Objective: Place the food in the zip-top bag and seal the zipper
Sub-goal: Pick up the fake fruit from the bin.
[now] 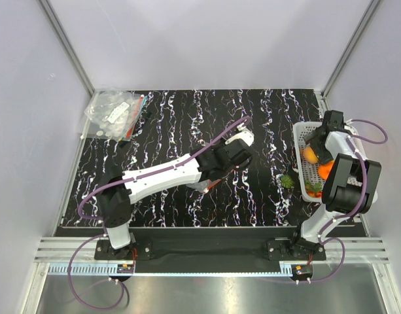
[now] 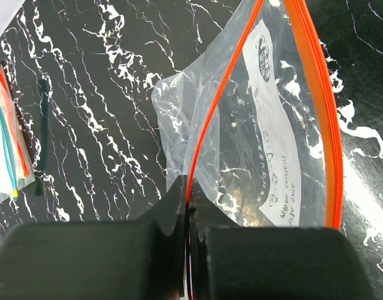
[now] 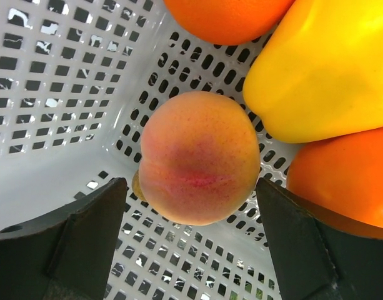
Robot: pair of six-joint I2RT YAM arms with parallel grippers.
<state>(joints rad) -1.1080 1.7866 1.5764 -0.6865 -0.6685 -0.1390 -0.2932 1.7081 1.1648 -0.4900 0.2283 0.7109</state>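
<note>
My left gripper [image 2: 190, 194] is shut on one red-orange zipper [image 2: 210, 119] strip of the clear zip-top bag [image 2: 266, 125], whose mouth gapes open above the black table. In the top view the left gripper [image 1: 213, 175] is mid-table and the bag is mostly hidden under the arm. My right gripper [image 3: 190, 187] is open inside the white basket [image 3: 60, 94], its fingers either side of the peach-pink fruit [image 3: 199, 156] without touching it. A yellow fruit [image 3: 322, 69] and two orange fruits [image 3: 228, 15] [image 3: 347, 181] lie beside it. The right gripper [image 1: 316, 147] is over the basket.
The white basket [image 1: 298, 140] stands at the right edge of the table. A green toy [image 1: 288, 180] lies just left of it. A pile of spare clear bags [image 1: 115, 112] lies at the far left corner, also in the left wrist view [image 2: 10, 137].
</note>
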